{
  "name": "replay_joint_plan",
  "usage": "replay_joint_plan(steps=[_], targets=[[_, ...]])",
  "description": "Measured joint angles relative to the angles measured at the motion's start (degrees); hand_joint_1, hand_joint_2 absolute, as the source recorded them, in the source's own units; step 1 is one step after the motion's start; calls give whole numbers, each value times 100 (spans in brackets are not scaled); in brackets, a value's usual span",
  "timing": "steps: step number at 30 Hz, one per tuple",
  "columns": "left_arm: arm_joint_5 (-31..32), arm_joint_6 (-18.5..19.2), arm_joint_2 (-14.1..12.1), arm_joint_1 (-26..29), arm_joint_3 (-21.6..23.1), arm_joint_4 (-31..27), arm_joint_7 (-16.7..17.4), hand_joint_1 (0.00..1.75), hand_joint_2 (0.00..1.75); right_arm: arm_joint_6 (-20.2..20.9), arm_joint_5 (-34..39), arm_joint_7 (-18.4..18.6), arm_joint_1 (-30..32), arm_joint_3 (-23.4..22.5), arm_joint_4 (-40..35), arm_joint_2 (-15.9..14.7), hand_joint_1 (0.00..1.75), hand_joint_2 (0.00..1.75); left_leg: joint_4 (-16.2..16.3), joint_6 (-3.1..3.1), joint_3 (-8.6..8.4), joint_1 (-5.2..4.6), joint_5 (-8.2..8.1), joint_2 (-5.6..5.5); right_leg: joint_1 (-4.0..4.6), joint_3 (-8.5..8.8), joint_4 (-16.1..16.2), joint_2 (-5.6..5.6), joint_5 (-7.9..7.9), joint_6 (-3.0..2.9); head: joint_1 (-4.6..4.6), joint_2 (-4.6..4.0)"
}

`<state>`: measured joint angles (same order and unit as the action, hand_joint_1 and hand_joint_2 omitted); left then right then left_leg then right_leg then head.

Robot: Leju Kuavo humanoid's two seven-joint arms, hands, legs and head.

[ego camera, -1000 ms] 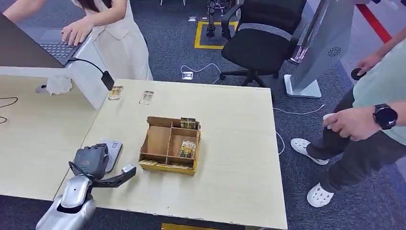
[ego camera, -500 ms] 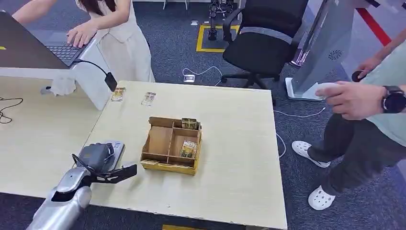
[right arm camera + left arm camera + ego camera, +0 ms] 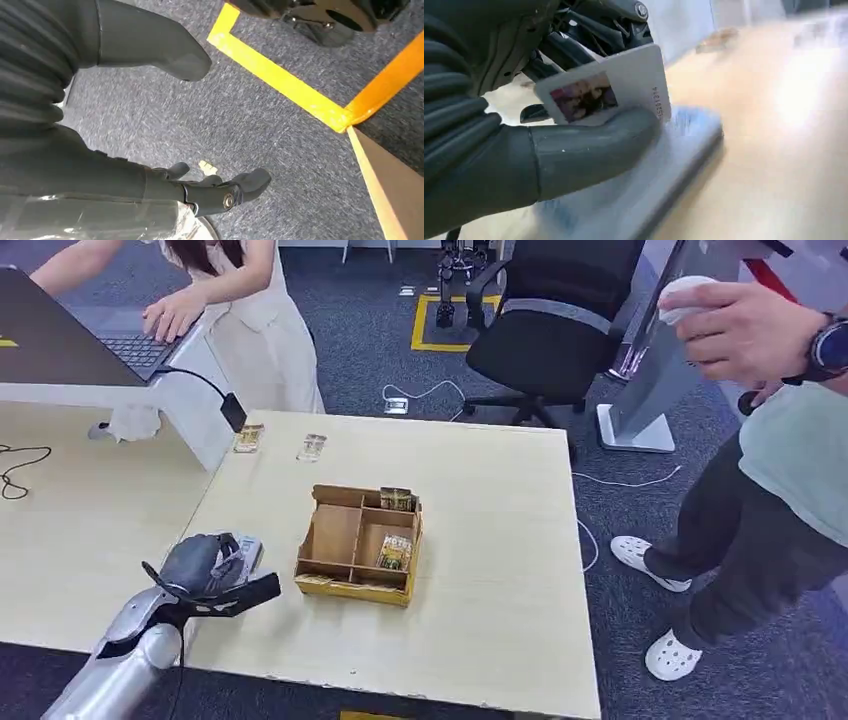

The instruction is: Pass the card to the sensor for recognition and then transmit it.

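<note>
I see my left hand (image 3: 200, 565) at the table's (image 3: 500, 540) near left edge, thumb and fingers (image 3: 589, 150) pinching the card (image 3: 611, 87), which sits tilted just above the grey sensor (image 3: 664, 165) lying flat there; whether card and sensor touch I cannot tell. My right hand (image 3: 150, 125) hangs over the carpet by yellow tape (image 3: 280, 82), fingers spread and holding nothing. Right of the sensor sits a cardboard tray (image 3: 355, 545) with packets in it, and a person's hand (image 3: 745, 330) at far right holds a white object.
</note>
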<state>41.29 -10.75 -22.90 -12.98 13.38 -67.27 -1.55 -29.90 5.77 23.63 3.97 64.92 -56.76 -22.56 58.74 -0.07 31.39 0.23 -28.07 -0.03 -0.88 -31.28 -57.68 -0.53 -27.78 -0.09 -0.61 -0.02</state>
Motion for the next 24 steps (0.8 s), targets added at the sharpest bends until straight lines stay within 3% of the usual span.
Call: replay_joint_plan(steps=[8,11,16,24], targets=[[-13,-20,2,-231,-74,-217,-11,175,175,35,-48,-7,36,-72,-5,0,0,175,3,3,48,-2,4,21,-1,-56,2,24,20,-8,-2,0],[37,-243,6,-293,-83,-267,-146,175,175,102,-105,-68,43,-107,-5,0,0,175,7,4,76,-2,4,20,0,-81,3,22,20,-6,-2,0],[173,-258,11,-615,-85,-293,-129,175,175,164,-203,-116,46,-142,-2,0,0,175,9,4,86,-2,5,20,-1,-91,3,22,24,-1,-2,0],[-96,-676,153,-898,-92,-295,-335,175,175,179,-291,-120,110,-221,-2,0,0,175,11,4,92,-2,5,20,-1,-96,3,23,24,-1,-2,0]])
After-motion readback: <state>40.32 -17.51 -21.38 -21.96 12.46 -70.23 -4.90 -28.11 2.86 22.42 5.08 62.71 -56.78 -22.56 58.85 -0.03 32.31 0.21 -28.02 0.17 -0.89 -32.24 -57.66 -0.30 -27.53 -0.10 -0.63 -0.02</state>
